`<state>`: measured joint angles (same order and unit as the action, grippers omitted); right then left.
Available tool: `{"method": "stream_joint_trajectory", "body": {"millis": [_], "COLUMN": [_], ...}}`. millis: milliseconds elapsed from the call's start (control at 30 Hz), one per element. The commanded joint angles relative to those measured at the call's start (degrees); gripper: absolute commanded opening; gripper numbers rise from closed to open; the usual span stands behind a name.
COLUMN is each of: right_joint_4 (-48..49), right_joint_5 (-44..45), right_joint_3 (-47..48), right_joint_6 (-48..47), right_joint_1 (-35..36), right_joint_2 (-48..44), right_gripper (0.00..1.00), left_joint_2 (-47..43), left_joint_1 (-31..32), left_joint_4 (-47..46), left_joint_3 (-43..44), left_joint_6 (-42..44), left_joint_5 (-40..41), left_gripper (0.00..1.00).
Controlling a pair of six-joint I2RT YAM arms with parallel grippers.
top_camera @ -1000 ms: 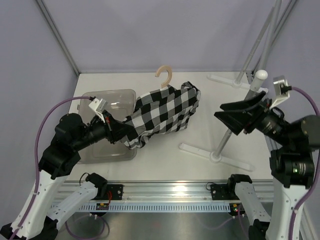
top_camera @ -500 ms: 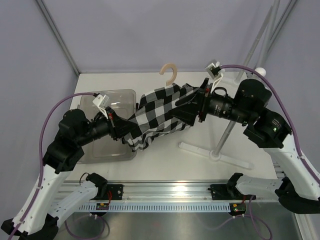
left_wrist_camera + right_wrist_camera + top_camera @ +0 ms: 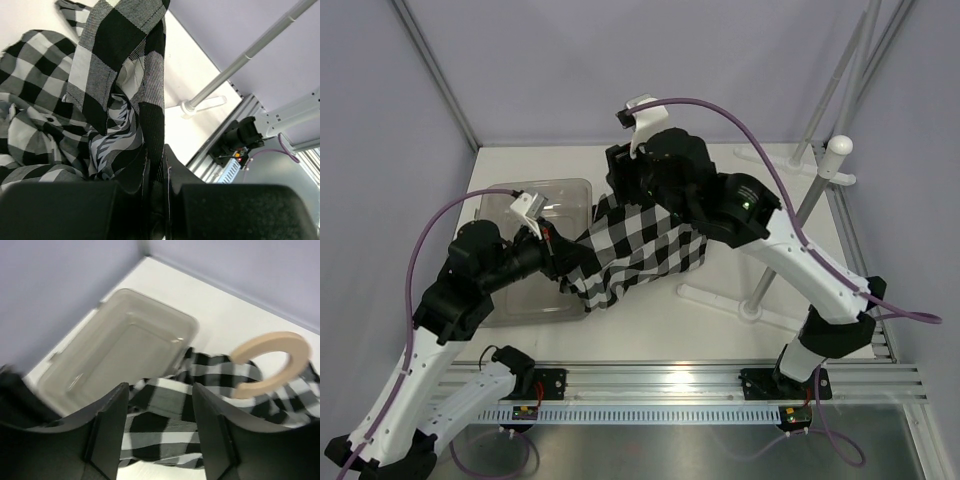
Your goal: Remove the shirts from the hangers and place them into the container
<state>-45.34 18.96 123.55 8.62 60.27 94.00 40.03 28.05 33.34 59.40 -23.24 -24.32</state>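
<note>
The black-and-white check shirt [image 3: 645,250] lies stretched from the table's middle to the edge of the clear tub, the container [image 3: 510,200]. My left gripper [image 3: 556,262] is shut on the shirt's near hem; in the left wrist view the cloth [image 3: 110,75] runs into the closed jaws of the left gripper [image 3: 159,167]. My right gripper [image 3: 620,185] hovers open over the shirt's collar end. In the right wrist view its open gripper [image 3: 160,390] has the checked cloth [image 3: 165,410] below it. The beige hanger hook [image 3: 270,362] sits to their right and the container [image 3: 115,350] behind. The right arm hides the hanger in the top view.
A grey stand pole with a white knob [image 3: 838,148] rises at the right, with white feet on the table [image 3: 750,310]. An aluminium rail [image 3: 670,385] runs along the near edge. Lilac walls close off the back and left.
My right arm has swung from the far right across to above the shirt's hanger end, covering the hook in the top view. The left gripper has kept its hold on the shirt.
</note>
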Motion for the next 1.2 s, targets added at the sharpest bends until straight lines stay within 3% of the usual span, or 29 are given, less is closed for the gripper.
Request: {"method": "stream_joint_trajectory", "body": {"millis": [0, 167, 400, 633, 1167], "right_joint_4": [-4.76, -0.97, -3.79, 3.93, 5.18], "right_joint_5": [25.27, 30.0, 24.39, 18.31, 12.06], "right_joint_3": [4.95, 3.1, 7.06, -2.51, -2.61], "right_joint_6": [-2.91, -4.32, -2.65, -1.06, -0.8], "right_joint_1": [0.9, 0.82, -0.41, -3.22, -4.46], "right_joint_2": [1.1, -0.57, 1.01, -4.16, -6.28], "right_gripper": [0.56, 0.6, 0.62, 0.61, 0.61], "left_joint_2": [0.57, 1.8, 1.28, -1.88, -4.26], "left_joint_1": [-1.24, -2.39, -2.39, -2.48, -2.39], "left_joint_4": [-3.37, -3.9, -2.67, -2.5, -3.99], "left_joint_3": [2.04, 5.11, 9.07, 8.72, 6.43], "left_joint_6": [1.89, 1.8, 1.71, 0.39, -1.63], "left_joint_5": [2.43, 0.5, -1.52, -5.12, -8.9], "left_gripper": [0.0, 0.0, 0.0, 0.0, 0.0]}}
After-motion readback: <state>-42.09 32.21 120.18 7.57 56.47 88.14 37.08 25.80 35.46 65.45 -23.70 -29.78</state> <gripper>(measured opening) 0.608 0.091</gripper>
